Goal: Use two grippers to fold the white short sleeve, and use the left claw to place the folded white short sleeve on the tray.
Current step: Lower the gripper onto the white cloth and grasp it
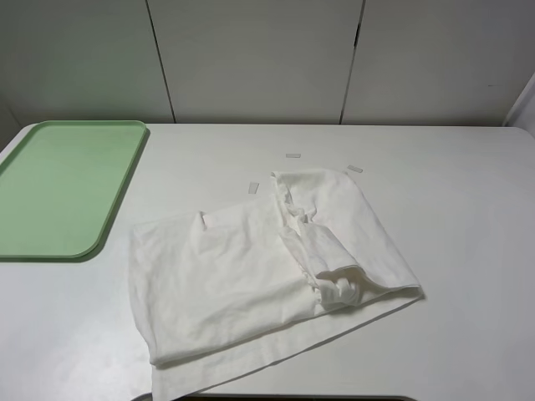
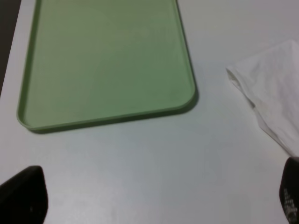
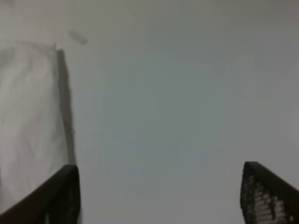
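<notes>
The white short sleeve (image 1: 242, 276) lies crumpled and partly folded on the white table, its right part doubled over with a bunched roll (image 1: 338, 288). The pale-green tray (image 1: 67, 184) sits empty at the far left. Neither arm shows in the exterior high view. In the left wrist view the left claw (image 2: 156, 200) is open and empty above bare table, with the tray (image 2: 107, 60) ahead of it and a corner of the shirt (image 2: 275, 88) beside it. In the right wrist view the right gripper (image 3: 161, 196) is open and empty, with the shirt's edge (image 3: 28, 116) next to one finger.
Small white tape strips lie on the table beyond the shirt (image 1: 292, 155), (image 1: 355, 169), (image 1: 253, 188); one shows in the right wrist view (image 3: 78, 37). The shirt's lower hem reaches the table's front edge (image 1: 276, 398). A panelled wall stands behind the table.
</notes>
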Robot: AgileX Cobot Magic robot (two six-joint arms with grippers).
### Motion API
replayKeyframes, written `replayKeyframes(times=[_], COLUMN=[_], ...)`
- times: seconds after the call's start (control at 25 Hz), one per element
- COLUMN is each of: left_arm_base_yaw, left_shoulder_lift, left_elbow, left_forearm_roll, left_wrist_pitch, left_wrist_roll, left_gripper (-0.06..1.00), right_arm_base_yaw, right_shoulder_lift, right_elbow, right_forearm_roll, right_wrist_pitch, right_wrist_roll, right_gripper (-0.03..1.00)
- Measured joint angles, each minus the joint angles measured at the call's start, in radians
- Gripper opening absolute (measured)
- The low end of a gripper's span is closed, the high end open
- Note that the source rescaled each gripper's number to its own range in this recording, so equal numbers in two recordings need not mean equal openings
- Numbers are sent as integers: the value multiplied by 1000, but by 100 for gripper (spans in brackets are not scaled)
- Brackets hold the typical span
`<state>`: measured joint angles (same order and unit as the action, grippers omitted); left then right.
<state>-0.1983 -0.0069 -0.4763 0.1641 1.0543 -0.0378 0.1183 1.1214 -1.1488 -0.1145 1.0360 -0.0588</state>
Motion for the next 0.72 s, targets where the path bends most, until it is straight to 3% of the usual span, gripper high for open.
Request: replayKeyframes(times=[0.08, 0.16, 0.24, 0.72], left_arm_base_yaw=[0, 0, 0, 0], left_shoulder_lift=[0, 0, 0, 0], left_elbow=[0, 0, 0, 0], left_forearm_roll=[0, 0, 0, 0], left_wrist_pitch=[0, 0, 0, 0], left_wrist_roll=[0, 0, 0, 0], left_gripper=[100, 100, 100, 100], right_arm_base_yaw=[-14, -14, -14, -14], right_shoulder_lift=[-98, -199, -274, -771], right_elbow=[0, 0, 1, 126], right_forearm_roll=[0, 4, 10, 41], right_wrist_pitch=[28, 56, 79, 40], right_wrist_roll=[0, 0, 9, 27], right_gripper=[80, 94, 97, 100])
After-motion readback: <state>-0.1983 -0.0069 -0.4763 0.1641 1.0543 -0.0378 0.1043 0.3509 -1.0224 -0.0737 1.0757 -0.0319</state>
